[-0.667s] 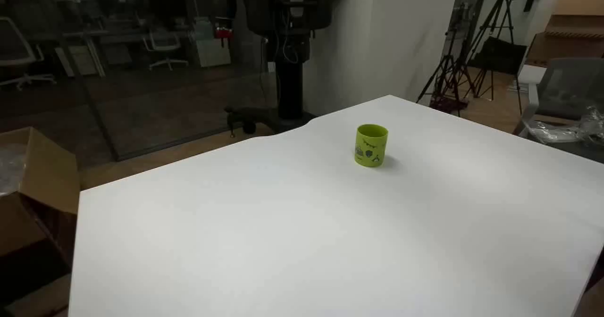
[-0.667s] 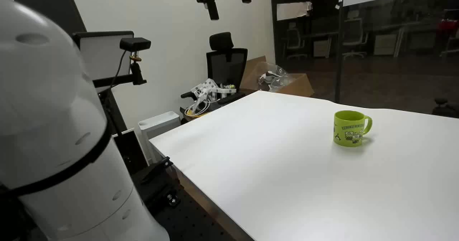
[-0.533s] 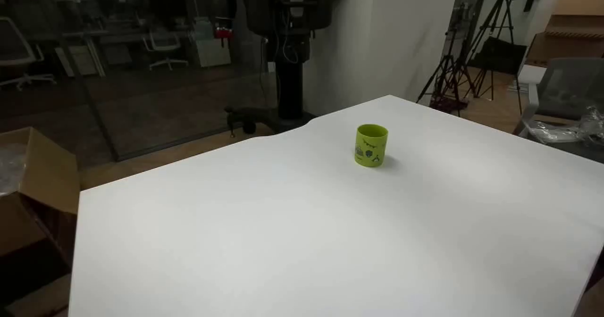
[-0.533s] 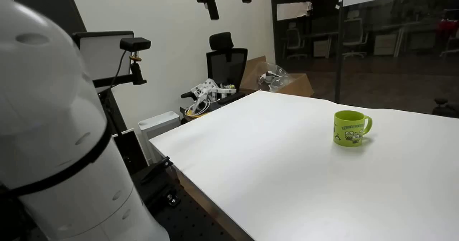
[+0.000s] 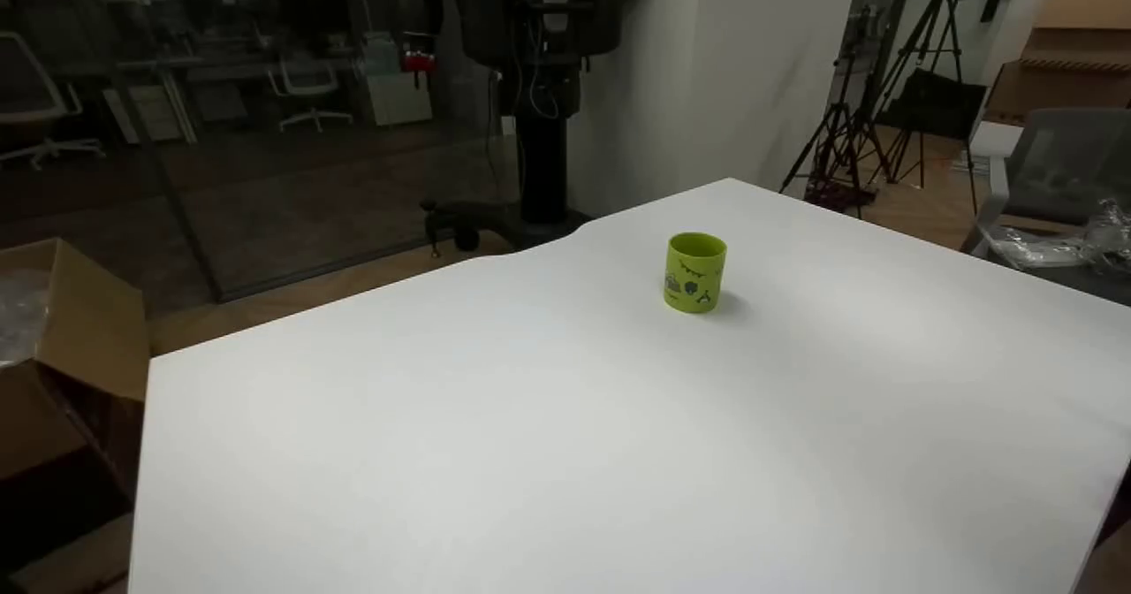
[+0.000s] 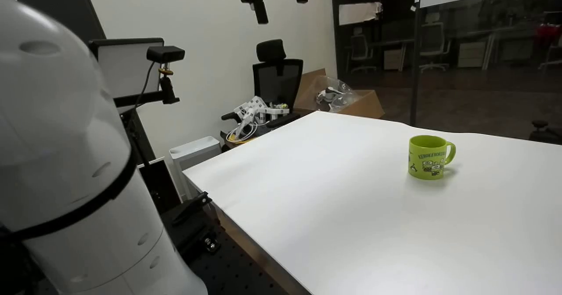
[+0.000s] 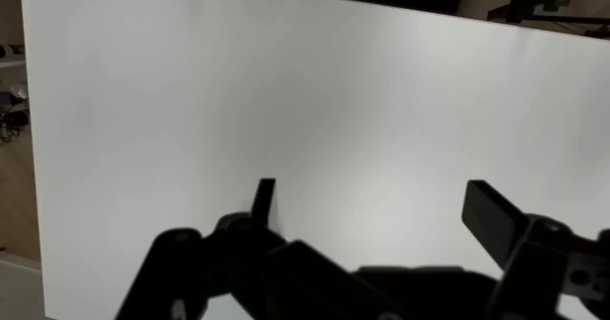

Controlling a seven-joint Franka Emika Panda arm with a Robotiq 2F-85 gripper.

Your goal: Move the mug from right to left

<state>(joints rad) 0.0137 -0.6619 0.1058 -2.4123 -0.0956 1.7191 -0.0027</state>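
As your jaws are hanging high up at the top of the frame in an exterior view, the lime-green mug (image 6: pixel 423 159) is standing upright on the white desk (image 6: pixel 307 189), well below them and well apart. You are holding the jaws wide: in the wrist view the two sides are sitting far from each other, and the desk's pale surface is showing through the gap. And that mug is resting towards the far edge of the desk in both exterior views, its mouth facing up, dark lettering and cartoon faces running round its side, and in an exterior view its curved handle (image 6: pixel 451 153) is poking out towards the right of the frame. Your white Panda arm (image 6: pixel 66 132), meanwhile, is bulking large there too, filling the left of the frame beside the desk. Beyond the desk, a black office chair (image 6: pixel 277 82) is standing near a cardboard box (image 6: pixel 368 105), and clear plastic (image 6: pixel 344 97) is bulging up inside the box. Over to the left, a black camera (image 6: pixel 165 55) is perching on its mount (image 6: pixel 167 86). In an exterior view, past the desk, a dark wheeled stand (image 5: pixel 541 170) is rising, and a grey chair (image 5: pixel 1071 165) is sitting off to the right of the frame.
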